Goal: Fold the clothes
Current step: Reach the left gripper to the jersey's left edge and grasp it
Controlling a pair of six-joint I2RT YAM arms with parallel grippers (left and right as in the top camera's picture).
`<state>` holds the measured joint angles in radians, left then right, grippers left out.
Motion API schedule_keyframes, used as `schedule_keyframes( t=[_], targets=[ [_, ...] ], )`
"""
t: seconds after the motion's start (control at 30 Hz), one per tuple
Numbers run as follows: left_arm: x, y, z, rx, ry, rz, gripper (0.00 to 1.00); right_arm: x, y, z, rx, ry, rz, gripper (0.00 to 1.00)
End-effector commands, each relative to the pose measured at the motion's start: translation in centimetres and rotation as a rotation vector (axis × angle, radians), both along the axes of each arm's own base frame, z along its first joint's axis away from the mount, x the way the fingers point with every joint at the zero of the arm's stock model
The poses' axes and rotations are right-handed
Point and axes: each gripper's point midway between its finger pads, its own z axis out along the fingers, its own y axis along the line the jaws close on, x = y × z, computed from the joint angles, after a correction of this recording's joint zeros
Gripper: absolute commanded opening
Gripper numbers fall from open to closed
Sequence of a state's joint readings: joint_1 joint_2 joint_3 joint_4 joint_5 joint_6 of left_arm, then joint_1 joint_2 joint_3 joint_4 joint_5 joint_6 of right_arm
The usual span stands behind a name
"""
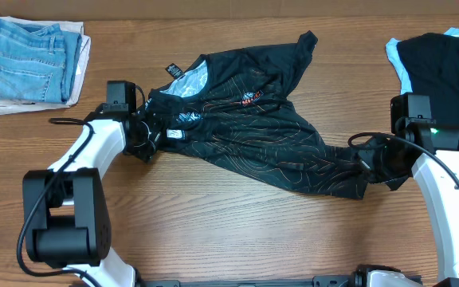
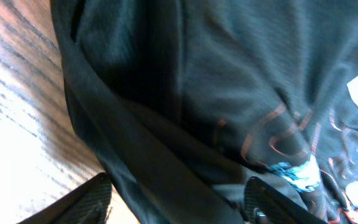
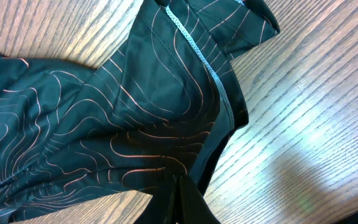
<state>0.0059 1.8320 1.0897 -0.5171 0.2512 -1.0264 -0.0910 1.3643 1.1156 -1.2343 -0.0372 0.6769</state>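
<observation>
The black shirt [image 1: 253,135] with thin orange contour lines lies crumpled on the wooden table, running from its collar at the upper left to a hem corner at the lower right. My left gripper [image 1: 146,131] is at the shirt's left edge. In the left wrist view its fingers [image 2: 179,199] are wide apart with a fold of the shirt [image 2: 229,93] between them. My right gripper [image 1: 369,163] is at the shirt's lower right corner. In the right wrist view its fingers [image 3: 178,190] are pressed together on the shirt's edge [image 3: 135,106].
Folded light-blue jeans [image 1: 30,56] lie on a white cloth at the back left. Another black garment over something light blue [image 1: 445,64] lies at the back right, close to the right arm. Bare wood runs along the front.
</observation>
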Motion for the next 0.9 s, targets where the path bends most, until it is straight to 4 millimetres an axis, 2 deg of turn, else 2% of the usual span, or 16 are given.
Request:
schedule_keyframes(
  t=[0.0,0.17,0.3,0.47,0.7,0.87],
  targets=[
    [0.6,-0.3,-0.1,-0.012,-0.001,0.014,0.63,0.0,-0.2,0.1,-0.011,-0.006,0.003,0.05],
    [0.6,-0.3,0.0,-0.015,-0.003,0.011,0.47,0.1,-0.2,0.1,-0.011,-0.009,0.003,0.05],
    [0.5,-0.4,0.1,-0.013,0.002,-0.004,0.42,0.1,-0.2,0.1,-0.011,-0.011,0.003,0.05],
    [0.2,-0.4,0.6,-0.010,0.018,-0.019,0.43,0.1,-0.2,0.1,-0.011,-0.011,0.003,0.05],
    [0.1,-0.3,2.9,0.008,0.036,-0.064,0.55,0.2,-0.2,0.1,-0.011,-0.012,0.002,0.05],
    [0.3,-0.2,2.9,0.013,0.032,-0.063,0.57,0.2,-0.2,0.1,-0.011,-0.013,0.002,0.06]
  ],
)
